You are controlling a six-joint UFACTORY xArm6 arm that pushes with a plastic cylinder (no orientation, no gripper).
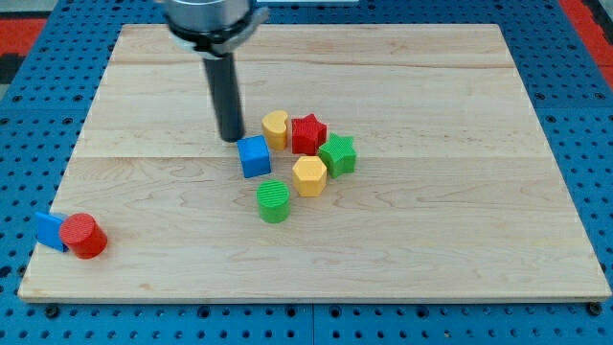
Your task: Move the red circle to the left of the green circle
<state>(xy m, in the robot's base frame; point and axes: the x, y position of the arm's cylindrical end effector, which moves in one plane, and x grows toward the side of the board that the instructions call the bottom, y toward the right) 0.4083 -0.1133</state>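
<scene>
tip [231,139] beside blue cube [254,156], red circle [85,236] far off (view's lower left)

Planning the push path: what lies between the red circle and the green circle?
In the camera view, only bare wooden board lies between the red circle and the green circle. My tip is beside the blue cube, off that line.
</scene>
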